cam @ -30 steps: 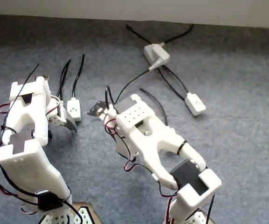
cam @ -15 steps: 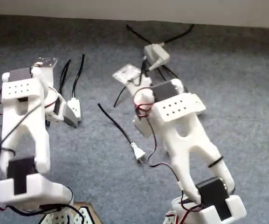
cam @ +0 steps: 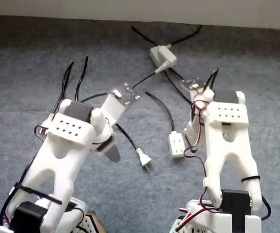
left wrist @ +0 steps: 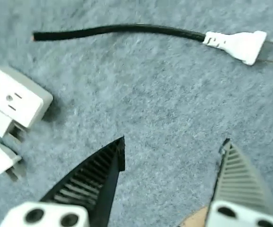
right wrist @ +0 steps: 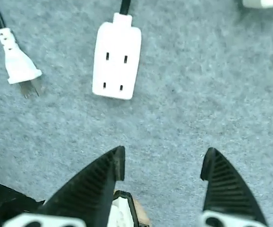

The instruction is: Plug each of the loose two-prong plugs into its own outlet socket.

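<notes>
L gripper (left wrist: 174,144) spread, empty; loose plug (left wrist: 238,43) lies beyond its fingertips. R gripper (right wrist: 164,151) also spread, outlet socket (right wrist: 117,61) just ahead of its tips. Take plug by its body, prongs clear; pin socket w/ R.

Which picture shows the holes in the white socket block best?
The right wrist view: the socket block lies close, face-up, four slots plain. The high view has the socket block small, slots unclear.

We log a white two-prong plug on a black cord (cam: 143,159) lying flat, unplugged, near a white rectangular outlet socket block (cam: 176,144), slots facing up.
</notes>
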